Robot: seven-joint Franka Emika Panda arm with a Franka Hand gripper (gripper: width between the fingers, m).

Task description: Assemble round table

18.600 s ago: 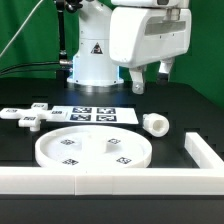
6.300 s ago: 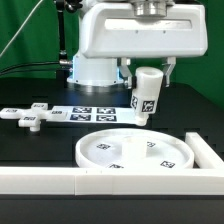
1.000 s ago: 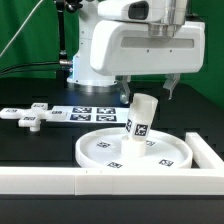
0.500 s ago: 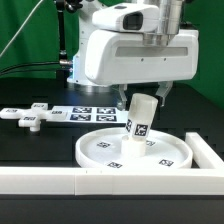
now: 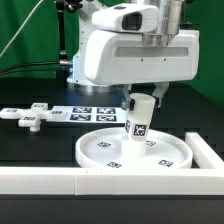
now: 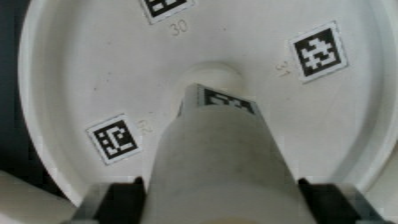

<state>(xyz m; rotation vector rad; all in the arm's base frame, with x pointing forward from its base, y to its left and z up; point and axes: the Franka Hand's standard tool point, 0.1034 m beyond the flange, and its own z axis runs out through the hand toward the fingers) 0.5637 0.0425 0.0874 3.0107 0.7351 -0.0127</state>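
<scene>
The large rimmed round disc (image 5: 135, 151) lies flat on the black table at the exterior view's right, tags facing up. My gripper (image 5: 142, 100) is shut on the short cylindrical post (image 5: 138, 118) and holds it nearly upright, slightly tilted, with its lower end at the disc's centre. In the wrist view the post (image 6: 217, 160) runs between my two black fingers (image 6: 118, 200) down to the raised hub (image 6: 217, 74) in the middle of the disc (image 6: 107, 70). The cross-shaped piece (image 5: 28, 115) lies on the table at the exterior view's left.
The marker board (image 5: 92, 115) lies behind the disc. A long white border wall (image 5: 60, 181) runs along the front edge and turns back at the exterior view's right (image 5: 207, 150). The arm's white base (image 5: 90, 65) stands at the back.
The gripper has come down, closed on the post and brought it more upright over the disc's centre. Much earlier the disc was further left and the post lay loose on the table.
</scene>
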